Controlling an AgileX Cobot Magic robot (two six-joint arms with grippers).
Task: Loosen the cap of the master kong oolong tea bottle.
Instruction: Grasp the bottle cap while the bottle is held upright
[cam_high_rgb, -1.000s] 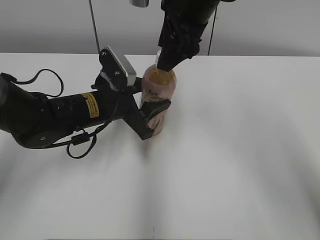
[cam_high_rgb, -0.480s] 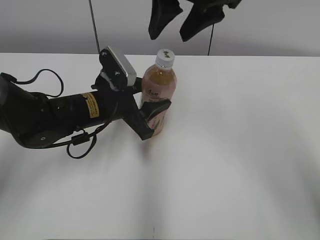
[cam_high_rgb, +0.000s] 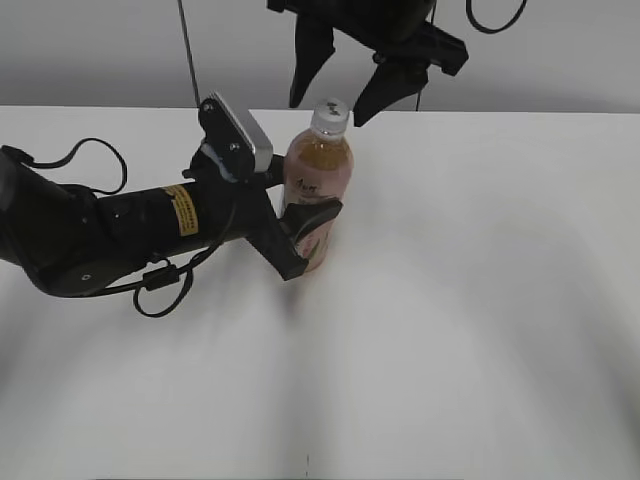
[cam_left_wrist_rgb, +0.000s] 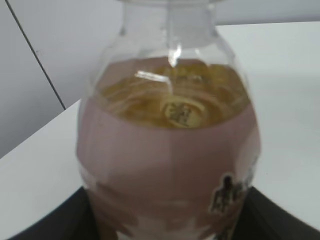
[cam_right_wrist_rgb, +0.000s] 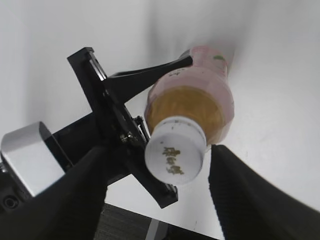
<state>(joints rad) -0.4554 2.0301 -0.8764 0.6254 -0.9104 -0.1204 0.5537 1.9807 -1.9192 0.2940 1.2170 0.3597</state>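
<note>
Cap not gripped
Left gripper (cam_high_rgb: 305, 235) clamps the master kong oolong tea bottle (cam_high_rgb: 317, 190); right gripper (cam_high_rgb: 335, 95) is open around the cap (cam_high_rgb: 330, 118), loosening undone.

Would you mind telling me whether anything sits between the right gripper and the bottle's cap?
Nothing visible does. The right gripper hangs open with a finger on either side of the cap, while the left gripper only clamps the bottle lower down.

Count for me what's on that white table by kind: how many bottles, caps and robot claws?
Bottles: 1, the master kong oolong tea bottle
Caps: 1, the cap
Robot claws: 2, the left gripper and the right gripper
Total: 4
</note>
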